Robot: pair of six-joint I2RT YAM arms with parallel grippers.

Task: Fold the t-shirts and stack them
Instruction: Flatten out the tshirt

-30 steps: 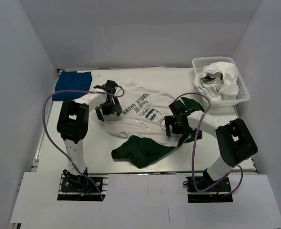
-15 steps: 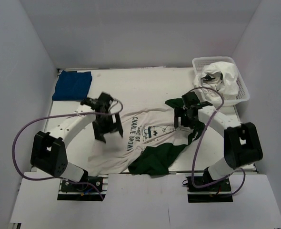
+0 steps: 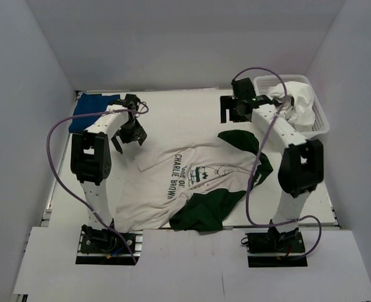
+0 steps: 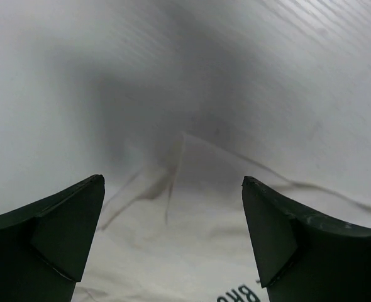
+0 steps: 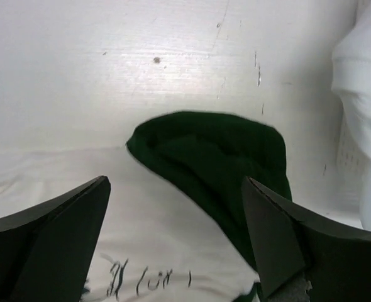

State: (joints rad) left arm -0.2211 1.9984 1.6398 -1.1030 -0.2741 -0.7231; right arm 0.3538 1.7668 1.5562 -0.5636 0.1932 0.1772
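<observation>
Lying rumpled mid-bench in the top view is the white tee, print up; the blue tee is sitting at the far left corner. The left gripper is hovering by the white tee's far left edge, and the right gripper is hovering beyond its green sleeve. Left wrist view: fingers are gaping wide, empty, over the tee's corner. Right wrist view: fingers are spreading wide, empty, above the sleeve.

Spread tee mid-table toward near edge, folded tee in far-left corner, basket holding cloth in far-right corner.
</observation>
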